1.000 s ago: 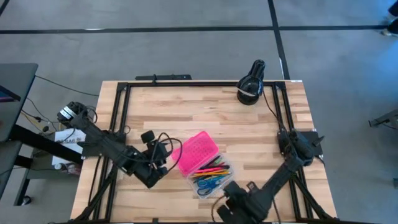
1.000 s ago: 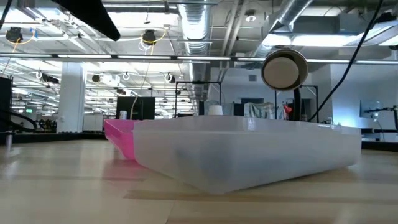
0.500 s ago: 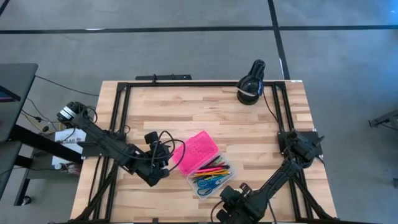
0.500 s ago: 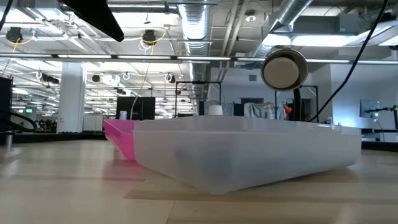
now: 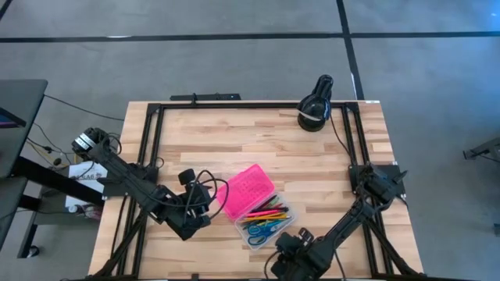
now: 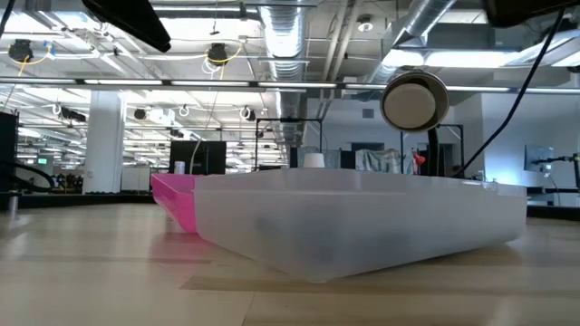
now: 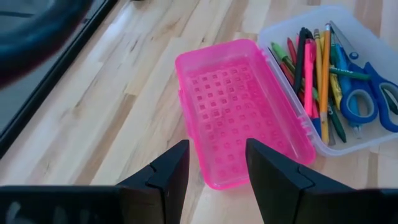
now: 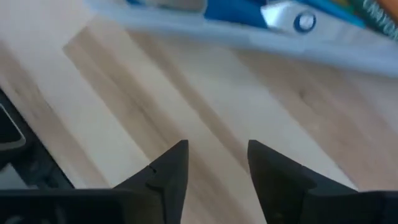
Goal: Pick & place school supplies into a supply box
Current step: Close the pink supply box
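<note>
Two grippers sit w/ fingers apart, nothing held: right gripper at bottom centre of the high view, left gripper lower left, aimed at the open bright pink plastic lid. Just above the right one lies the clear translucent plastic supply box, lower centre of the light wooden bench. Its long axis runs diagonally, lower left to upper right. Pens, pencils, markers and blue-handled scissors lie lengthwise inside, prob. the only way they fit. Packing looks done; lid not yet shut.

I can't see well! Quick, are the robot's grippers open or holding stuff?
Left gripper: open, holding nothing, by the pink lid.
Right gripper: open, holding nothing.
</note>
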